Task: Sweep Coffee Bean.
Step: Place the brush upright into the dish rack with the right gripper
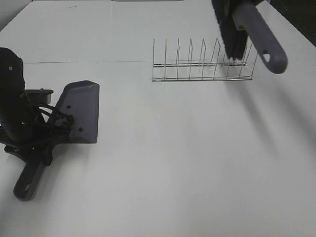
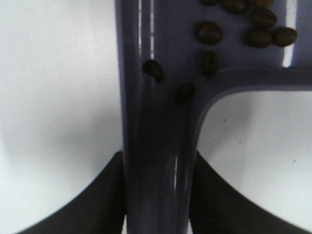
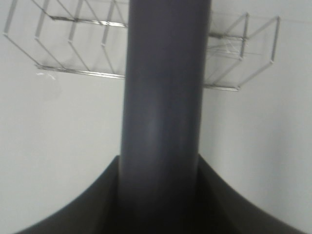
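The grey dustpan [image 1: 79, 111] lies on the white table at the left, its handle [image 1: 29, 180] pointing toward the front edge. My left gripper [image 1: 42, 143] is shut on that handle; in the left wrist view the gripper [image 2: 156, 200] has a dark finger on each side of the dustpan handle [image 2: 156, 156]. Several coffee beans [image 2: 234, 24] lie in the pan near the handle; in the high view the beans [image 1: 66, 118] are tiny dark dots. My right gripper [image 3: 163, 195] is shut on the brush handle [image 3: 163, 97]. The brush [image 1: 259, 34] hangs above the rack, its black bristles [image 1: 233, 37] down.
A wire rack [image 1: 202, 64] with several upright prongs stands at the back right, also showing in the right wrist view [image 3: 73, 44] behind the brush handle. The white table [image 1: 187, 163] spreads between dustpan and rack.
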